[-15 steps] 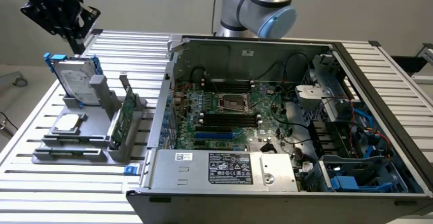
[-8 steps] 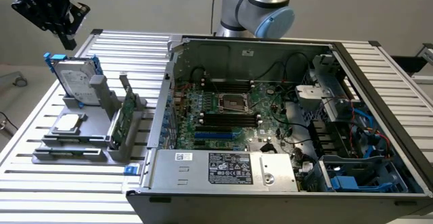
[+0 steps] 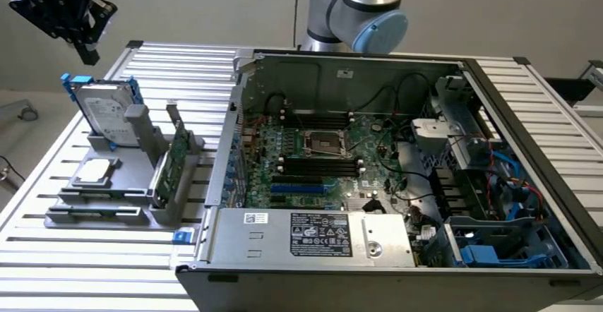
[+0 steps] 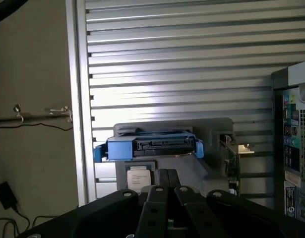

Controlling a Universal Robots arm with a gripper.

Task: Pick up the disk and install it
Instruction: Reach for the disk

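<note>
Step in hand: approach for the pick; nothing lifted, nothing installed.

Landmark: the grey rack on the slatted table. All places are given from it, working across from the exterior view's left.

- Gripper hangs above the rack's far corner, just above the upright disk. In the wrist view the claw has its fingers pressed together with nothing between them.
- The disk stands upright in the rack's far slot, blue rails at its edges, label towards the exterior view's camera. The wrist view sees it edge-on, connector side up.
- A small silver chip lies flat on the rack's near shelf, below the disk.
- A green card stands on edge at the rack's side facing the exterior view's right.
- The open computer case sits just beside the rack on that same side.

Judgement: a pick needs the jaws parted first, then a straight descent in line with the disk's upper edge. The card stands close, so a sideways drift could foul it. The bay meant for the disk is probably among the blue fittings at the case's end farthest from the rack; we cannot tell for certain.
</note>
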